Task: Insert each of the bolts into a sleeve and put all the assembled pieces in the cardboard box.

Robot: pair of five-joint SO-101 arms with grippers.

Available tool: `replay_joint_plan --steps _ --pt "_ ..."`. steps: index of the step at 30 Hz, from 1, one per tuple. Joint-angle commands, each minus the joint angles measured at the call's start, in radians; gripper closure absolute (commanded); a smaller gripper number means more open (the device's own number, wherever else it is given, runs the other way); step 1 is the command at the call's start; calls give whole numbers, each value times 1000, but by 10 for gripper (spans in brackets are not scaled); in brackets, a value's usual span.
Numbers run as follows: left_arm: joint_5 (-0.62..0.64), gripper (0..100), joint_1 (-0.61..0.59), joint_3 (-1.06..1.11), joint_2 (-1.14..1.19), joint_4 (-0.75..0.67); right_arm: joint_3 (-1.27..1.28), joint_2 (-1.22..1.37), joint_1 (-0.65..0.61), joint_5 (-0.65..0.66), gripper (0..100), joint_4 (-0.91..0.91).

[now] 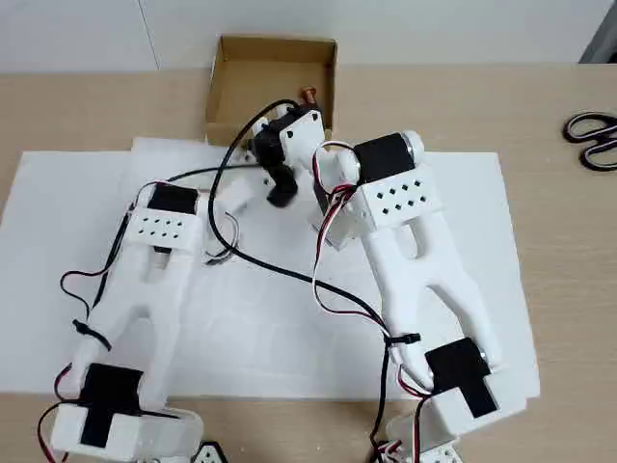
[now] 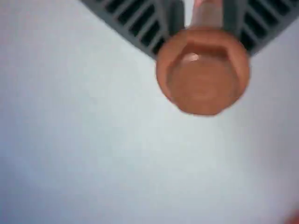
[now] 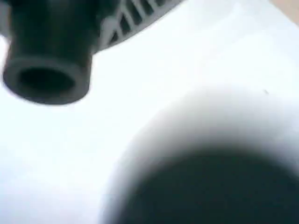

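Observation:
In the left wrist view, my left gripper (image 2: 203, 14) is shut on an orange bolt (image 2: 203, 74), whose hex head faces the camera between grey ribbed pads (image 2: 135, 18). My right gripper (image 3: 56, 23) is shut on a black sleeve (image 3: 46, 63) with its open bore towards the camera. From the high view, the left gripper (image 1: 243, 196) and the right gripper (image 1: 280, 181) with the black sleeve (image 1: 281, 191) stand close together over the white sheet, just in front of the cardboard box (image 1: 224, 92). The bolt is hidden there.
A white sheet (image 1: 260, 328) covers the wooden table. A small reddish piece (image 1: 308, 95) shows at the box's near right rim. Scissors (image 1: 593, 140) lie at the far right. Black cables (image 1: 231, 164) loop between the arms. A blurred dark shape (image 3: 219, 186) lies below the sleeve.

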Motion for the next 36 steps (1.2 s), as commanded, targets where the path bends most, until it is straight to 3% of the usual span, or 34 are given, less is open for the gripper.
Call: replay_joint_plan --steps 1,10,18,27,33,36 --pt "123 968 -63 -4 40 -124 -6 -62 4 -9 995 -4" --pt "135 962 -117 -13 315 -232 -6 -64 4 -9 995 -2" --pt "183 843 -150 -47 321 -230 -6 -64 4 -9 995 -1" --pt "181 974 -141 -47 328 -199 -6 -64 4 -9 995 -1" --pt "181 986 -141 -51 321 -153 -6 -64 4 -9 995 -2" --pt "184 985 -141 -110 298 -57 -6 -64 4 -9 995 -2"
